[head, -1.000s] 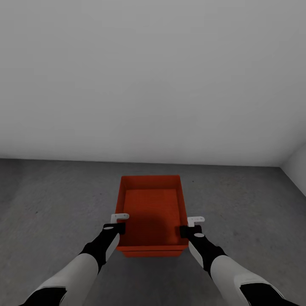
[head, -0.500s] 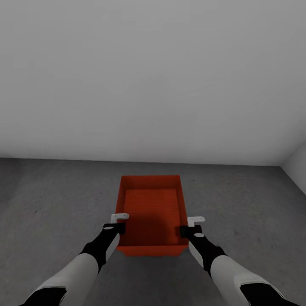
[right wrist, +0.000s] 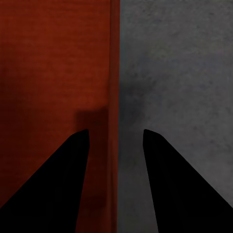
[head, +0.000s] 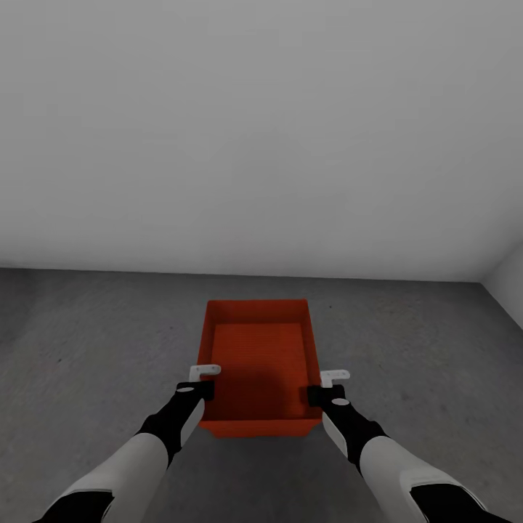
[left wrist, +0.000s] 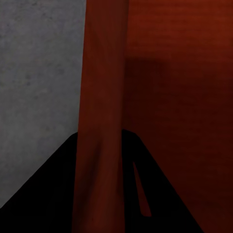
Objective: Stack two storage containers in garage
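An orange-red storage container [head: 260, 356] sits low on the dark grey garage floor [head: 87, 341], open side up and square to me. I make out a single bin outline and cannot tell whether the other container lies under it. My left gripper [head: 205, 378] is at its left wall. In the left wrist view that wall [left wrist: 99, 97] fills the space between the fingers of the left gripper [left wrist: 100, 133], with no gap showing. My right gripper [head: 327, 385] straddles the right wall [right wrist: 114, 73]. There, space shows on both sides between the wall and the fingers of the right gripper [right wrist: 115, 131].
A plain white-grey wall [head: 261, 145] rises just behind the container. A second wall [head: 508, 287] meets it at the far right corner. Bare concrete [right wrist: 184, 73] spreads to both sides of the bin.
A second orange rim that showed under the container's near edge one second ago is gone. The front face now reads as one, as if the bin settled lower. Both arms have held still.
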You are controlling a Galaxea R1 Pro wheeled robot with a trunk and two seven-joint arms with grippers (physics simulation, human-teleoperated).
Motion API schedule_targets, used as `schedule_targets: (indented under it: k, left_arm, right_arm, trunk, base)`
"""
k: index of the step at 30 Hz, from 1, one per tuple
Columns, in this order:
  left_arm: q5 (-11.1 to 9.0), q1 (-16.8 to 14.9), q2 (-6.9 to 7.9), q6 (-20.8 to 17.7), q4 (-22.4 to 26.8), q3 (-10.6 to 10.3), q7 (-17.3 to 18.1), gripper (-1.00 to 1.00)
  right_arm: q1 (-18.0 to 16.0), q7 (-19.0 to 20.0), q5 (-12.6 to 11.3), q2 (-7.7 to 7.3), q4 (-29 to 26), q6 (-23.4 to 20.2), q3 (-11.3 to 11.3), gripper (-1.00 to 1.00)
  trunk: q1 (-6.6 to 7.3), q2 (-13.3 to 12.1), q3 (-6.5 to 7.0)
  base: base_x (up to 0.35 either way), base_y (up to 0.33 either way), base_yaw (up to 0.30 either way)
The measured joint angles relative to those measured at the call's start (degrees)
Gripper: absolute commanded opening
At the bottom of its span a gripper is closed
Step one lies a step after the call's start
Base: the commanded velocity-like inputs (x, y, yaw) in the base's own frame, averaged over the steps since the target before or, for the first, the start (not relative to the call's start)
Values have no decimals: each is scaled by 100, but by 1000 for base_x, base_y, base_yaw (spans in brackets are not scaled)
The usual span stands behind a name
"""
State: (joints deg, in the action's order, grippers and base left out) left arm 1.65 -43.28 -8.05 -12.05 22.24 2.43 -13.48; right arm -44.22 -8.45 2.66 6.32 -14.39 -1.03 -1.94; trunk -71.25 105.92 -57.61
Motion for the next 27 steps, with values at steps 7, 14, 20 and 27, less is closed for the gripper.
schedule_targets:
  k: [7, 14, 20, 27]
  left_arm:
    - [1, 0, 0, -1, 0, 0, 0, -100]
    - [10, 0, -1, -13, 8, 0, 0, -100]
    - [9, 0, 0, -13, 9, 0, 0, -100]
    - [6, 0, 1, -9, 9, 0, 0, -100]
  right_arm:
    - [1, -1, -1, 1, 0, 0, 1, -100]
    - [3, 1, 0, 1, 0, 0, 7, -100]
    - [2, 1, 0, 1, 0, 0, 6, -100]
    - [0, 0, 0, 2, 0, 0, 3, -100]
  trunk:
    - [0, 0, 0]
    - [0, 0, 0]
    - [0, 0, 0]
    - [0, 0, 0]
  base:
    - [0, 0, 0]
    - [0, 0, 0]
    - [0, 0, 0]
    - [0, 0, 0]
